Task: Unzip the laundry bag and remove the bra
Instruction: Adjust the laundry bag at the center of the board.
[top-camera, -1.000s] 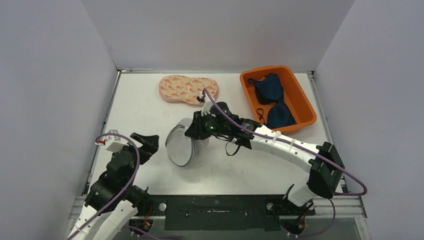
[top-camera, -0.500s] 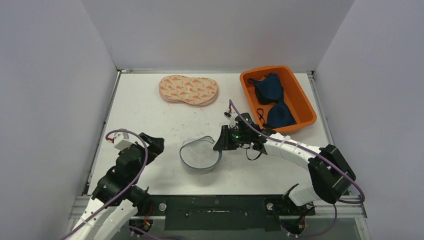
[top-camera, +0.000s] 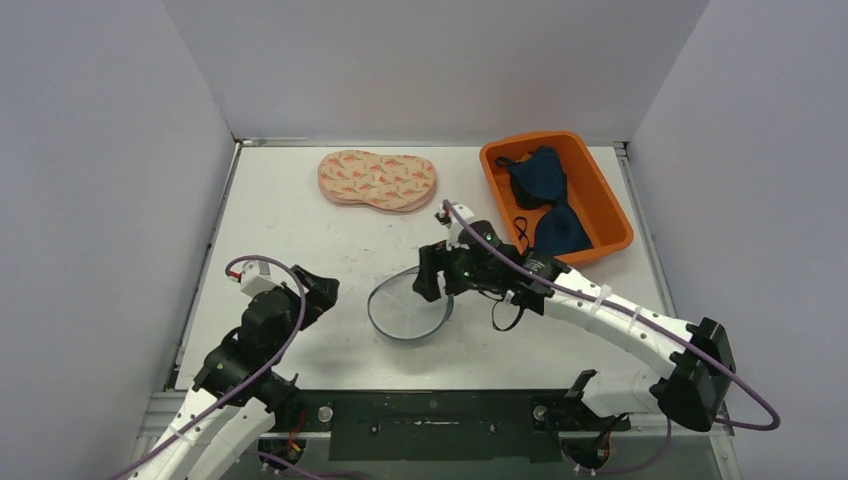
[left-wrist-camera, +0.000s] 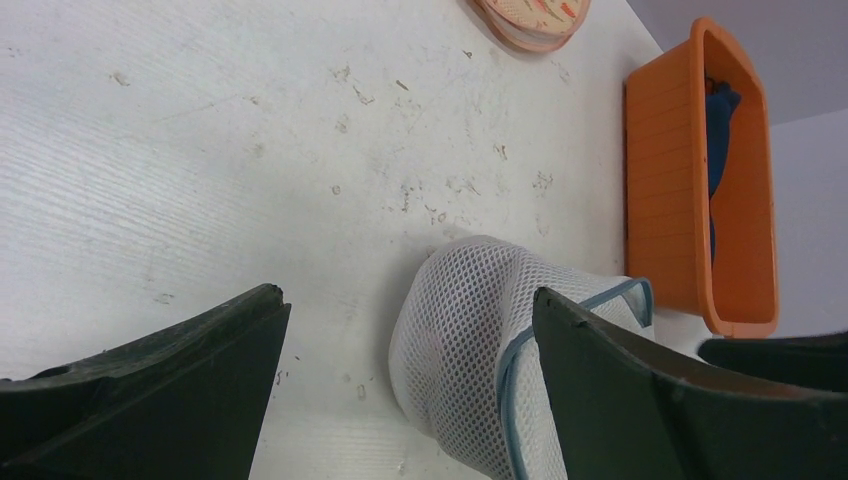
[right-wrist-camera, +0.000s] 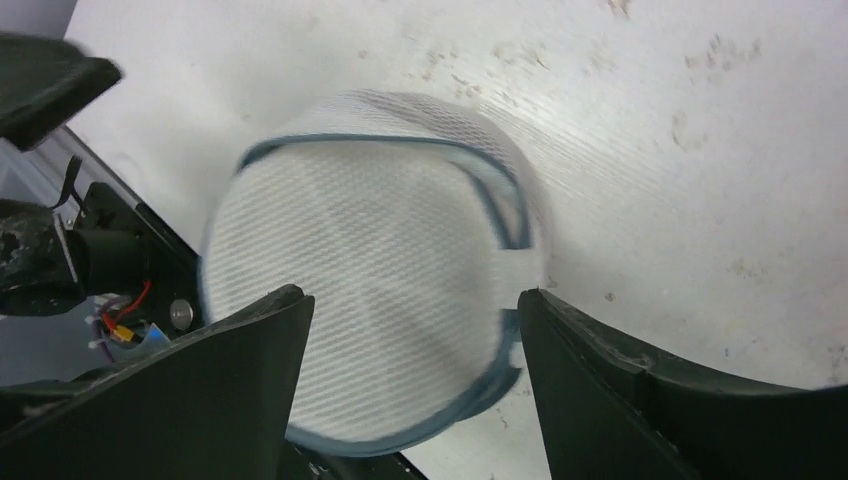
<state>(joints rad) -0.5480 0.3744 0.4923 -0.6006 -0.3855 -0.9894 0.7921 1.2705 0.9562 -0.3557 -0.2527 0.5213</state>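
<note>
The white mesh laundry bag (top-camera: 405, 306) with blue-grey trim lies as a round shape on the table's middle. It also fills the right wrist view as the bag (right-wrist-camera: 370, 270), blurred. My right gripper (top-camera: 434, 274) hovers at the bag's right rim, open, jaws wide with nothing between them (right-wrist-camera: 412, 297). My left gripper (top-camera: 316, 293) is open to the left of the bag, which shows between its fingers as the bag (left-wrist-camera: 470, 330). A peach patterned pouch (top-camera: 377, 180) lies at the back of the table. Whether anything is inside the bag I cannot tell.
An orange bin (top-camera: 612, 218) at the back right holds dark blue bras (top-camera: 545, 190); the bin (left-wrist-camera: 670, 180) also shows in the left wrist view. White walls close in the table on three sides. The black mounting rail (top-camera: 430, 410) runs along the near edge.
My right gripper has opened and let go of the laundry bag, which went from held upright to lying on the table. The left gripper crept right toward the bag.
</note>
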